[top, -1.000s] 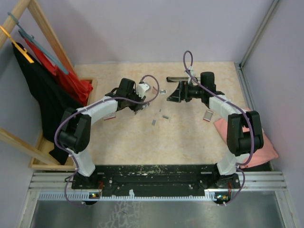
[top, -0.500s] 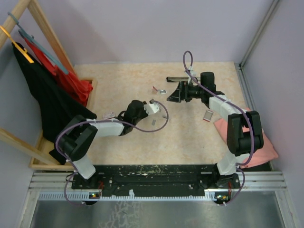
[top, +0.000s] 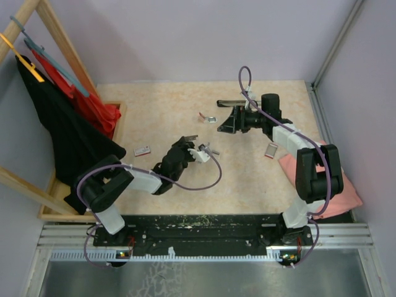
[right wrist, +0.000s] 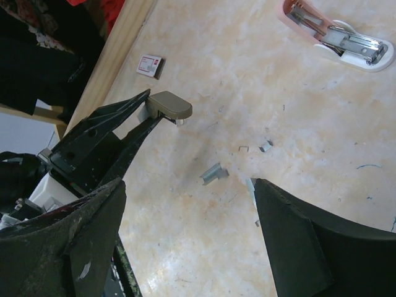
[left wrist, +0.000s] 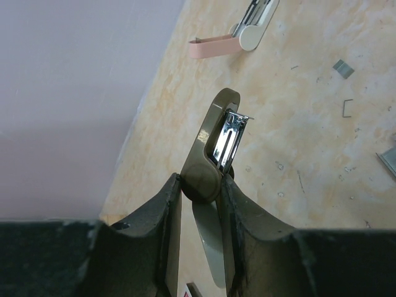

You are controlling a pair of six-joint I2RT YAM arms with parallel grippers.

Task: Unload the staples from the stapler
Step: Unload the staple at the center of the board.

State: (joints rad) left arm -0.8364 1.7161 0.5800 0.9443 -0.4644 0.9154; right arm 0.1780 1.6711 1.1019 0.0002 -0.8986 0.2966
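Overhead, the left gripper (top: 185, 147) pinches an olive stapler (top: 189, 140) near the table's middle; the right gripper (top: 224, 124) hovers farther back, jaws spread wide. Left wrist: both fingers (left wrist: 164, 210) clamp the stapler's round end, and loose staples (left wrist: 342, 68) lie on the table beyond. Right wrist: staples lie on the table between its parted fingers (right wrist: 291, 223), well apart from a pink stapler (right wrist: 340, 37).
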